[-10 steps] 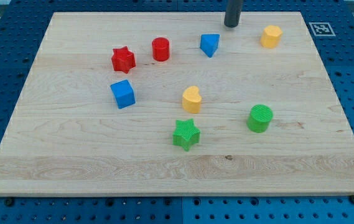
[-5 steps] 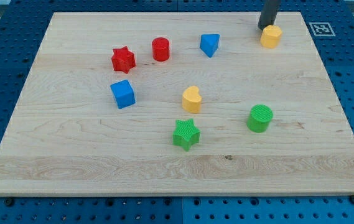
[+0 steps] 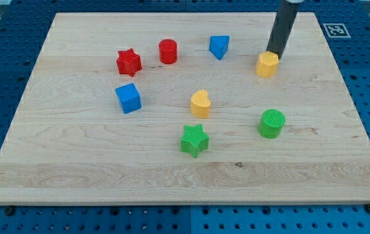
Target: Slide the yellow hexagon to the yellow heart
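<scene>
The yellow hexagon (image 3: 267, 64) sits in the upper right part of the wooden board (image 3: 74, 156). My tip (image 3: 274, 53) touches the hexagon's upper right side, the rod rising toward the view's top. The yellow heart (image 3: 200, 104) lies near the board's middle, down and to the left of the hexagon, well apart from it.
A blue triangle (image 3: 219, 47) lies left of the hexagon. A red cylinder (image 3: 168, 51) and a red star (image 3: 129, 62) lie at upper left. A blue cube (image 3: 129, 97) is at left. A green star (image 3: 194, 140) and a green cylinder (image 3: 272, 123) lie below the heart.
My tip moved right along the top edge, then down onto the yellow hexagon. The hexagon has slid down and to the left, toward the heart. The other blocks have not moved.
</scene>
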